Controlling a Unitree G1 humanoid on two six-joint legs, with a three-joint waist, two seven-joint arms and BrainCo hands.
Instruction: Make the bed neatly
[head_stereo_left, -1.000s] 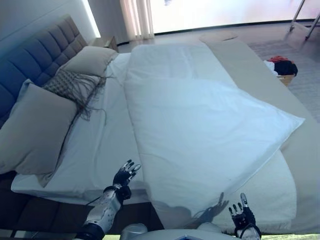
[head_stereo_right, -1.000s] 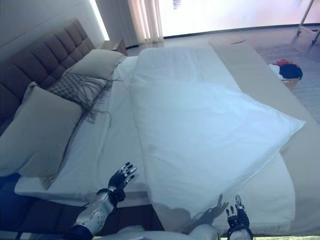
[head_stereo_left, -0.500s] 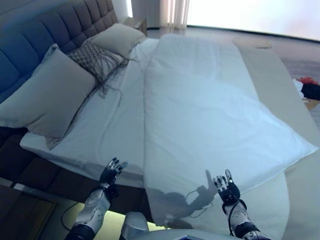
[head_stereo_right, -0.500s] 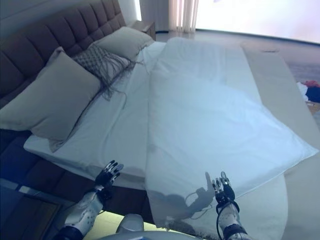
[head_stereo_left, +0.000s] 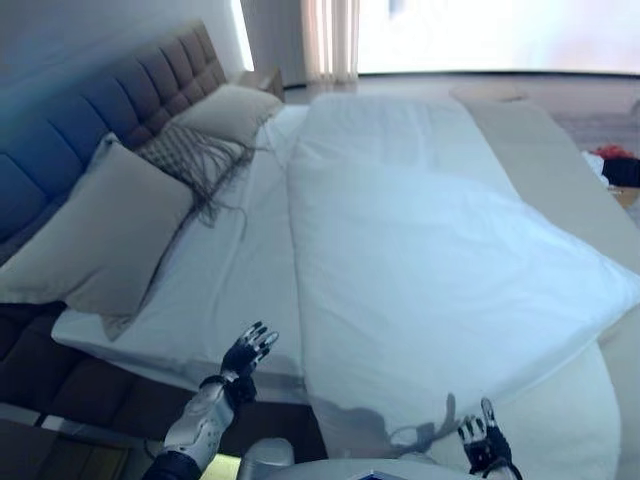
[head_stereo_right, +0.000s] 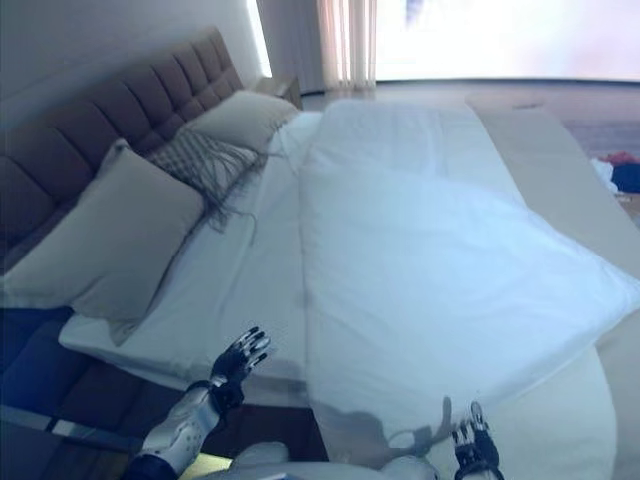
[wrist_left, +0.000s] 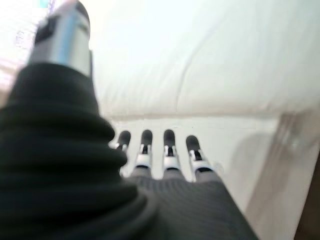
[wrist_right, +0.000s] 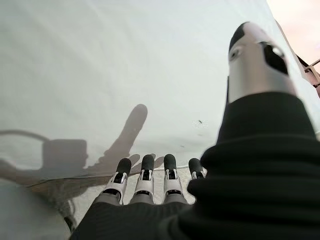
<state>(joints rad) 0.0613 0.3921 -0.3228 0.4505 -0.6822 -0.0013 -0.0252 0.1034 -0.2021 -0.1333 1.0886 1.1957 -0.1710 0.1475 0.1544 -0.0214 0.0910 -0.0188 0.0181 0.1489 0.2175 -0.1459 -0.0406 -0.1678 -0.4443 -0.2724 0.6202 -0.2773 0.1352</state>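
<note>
A white duvet (head_stereo_left: 440, 260) lies skewed across the bed, one corner (head_stereo_left: 625, 300) jutting over the right side; the white sheet (head_stereo_left: 225, 280) is bare along the left. My left hand (head_stereo_left: 245, 355) hovers open over the sheet's near edge, just left of the duvet's near corner. My right hand (head_stereo_left: 478, 445) is open and low at the duvet's near edge, holding nothing; in the right wrist view its fingers (wrist_right: 145, 177) stretch straight above the duvet (wrist_right: 125, 65). The left wrist view shows straight fingers (wrist_left: 167, 150) over white bedding (wrist_left: 200, 60).
Two beige pillows (head_stereo_left: 105, 235) (head_stereo_left: 225, 112) and a fringed grey cushion (head_stereo_left: 190, 158) rest against the tufted headboard (head_stereo_left: 110, 100). A beige cover (head_stereo_left: 560, 165) shows along the bed's right side. Red and dark clothes (head_stereo_left: 615, 165) lie in a box at far right.
The camera has shifted. My right hand is still low at the duvet's near edge. My left hand stays open near the sheet's edge.
</note>
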